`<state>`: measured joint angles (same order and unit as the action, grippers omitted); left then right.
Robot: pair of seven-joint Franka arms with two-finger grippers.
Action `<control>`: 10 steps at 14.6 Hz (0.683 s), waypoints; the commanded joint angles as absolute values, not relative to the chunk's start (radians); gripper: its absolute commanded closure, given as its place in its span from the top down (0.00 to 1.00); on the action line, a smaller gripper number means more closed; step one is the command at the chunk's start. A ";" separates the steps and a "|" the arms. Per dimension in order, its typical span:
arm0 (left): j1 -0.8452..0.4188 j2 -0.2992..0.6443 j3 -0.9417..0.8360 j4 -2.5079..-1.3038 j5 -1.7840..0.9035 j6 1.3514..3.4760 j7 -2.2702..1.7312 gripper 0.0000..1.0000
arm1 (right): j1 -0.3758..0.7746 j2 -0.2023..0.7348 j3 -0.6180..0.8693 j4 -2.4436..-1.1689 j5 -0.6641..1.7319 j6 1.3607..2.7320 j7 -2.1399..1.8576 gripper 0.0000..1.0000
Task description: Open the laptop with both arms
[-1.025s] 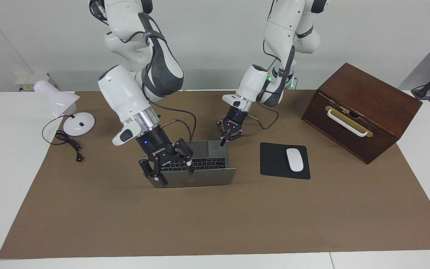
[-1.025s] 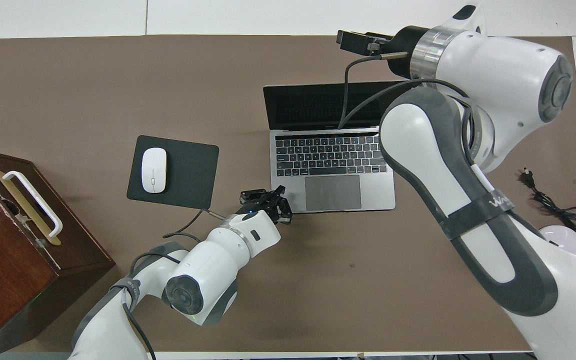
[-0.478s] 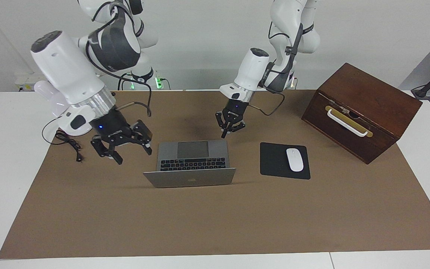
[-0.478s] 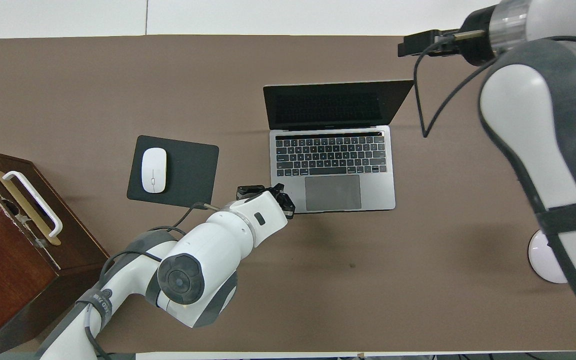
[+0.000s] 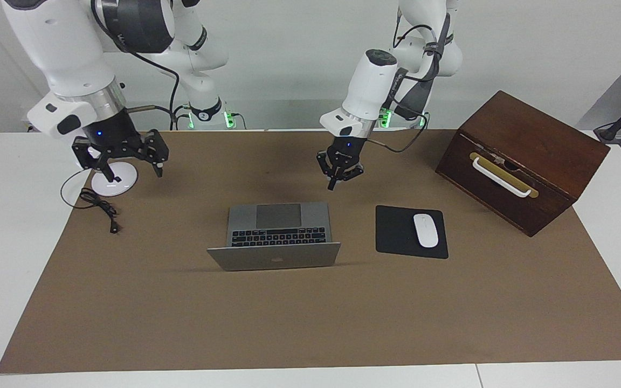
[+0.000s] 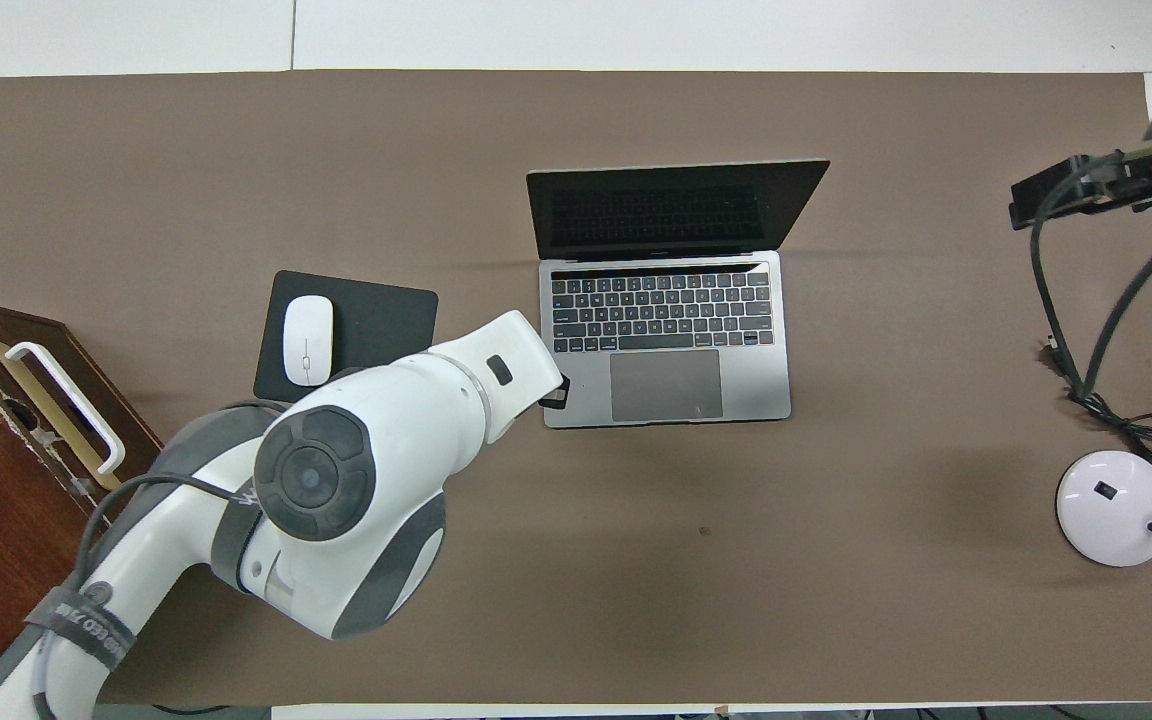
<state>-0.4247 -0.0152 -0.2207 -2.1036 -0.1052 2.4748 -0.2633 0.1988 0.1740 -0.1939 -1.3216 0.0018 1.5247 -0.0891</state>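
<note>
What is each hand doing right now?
Left hand: shut, empty, above the tabletop by the laptop.
Right hand: open, empty, over the tabletop to the right of the laptop.

So the laptop (image 5: 278, 234) sits open mid-tabletop (image 5: 310, 323). Toward the left arm's end there's a mouse pad (image 5: 397, 231) just beside it with a mouse (image 5: 426, 230) on it, then a wooden box (image 5: 521, 161), a bit nearer the robots. At the right arm's end, a lamp (image 5: 112, 180) and its cord (image 5: 100, 207). Right gripper (image 5: 122, 161) is up over the tabletop to the right of the laptop; left gripper (image 5: 340, 172) is over the bare tabletop by the laptop's robot-side corner.
</note>
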 commanded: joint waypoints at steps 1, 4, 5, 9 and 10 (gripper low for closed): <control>-0.378 -0.095 -0.225 -2.074 -0.120 2.341 -0.253 0.00 | 0.134 0.056 -0.189 -1.497 -0.017 1.543 -0.084 1.00; -0.353 -0.147 -0.224 -2.074 -0.103 2.243 -0.245 0.00 | 0.104 -0.021 -0.189 -1.616 -0.008 1.635 -0.091 1.00; -0.336 -0.158 -0.224 -2.066 -0.085 2.212 -0.242 0.00 | 0.103 -0.050 -0.189 -1.668 0.001 1.684 -0.086 1.00; -0.267 -0.179 -0.224 -1.990 -0.038 2.033 -0.172 0.00 | 0.115 -0.098 -0.187 -1.750 0.021 1.758 -0.069 1.00; -0.246 -0.181 -0.224 -1.967 -0.038 1.996 -0.144 0.00 | 0.118 -0.100 -0.187 -1.755 0.021 1.755 -0.054 1.00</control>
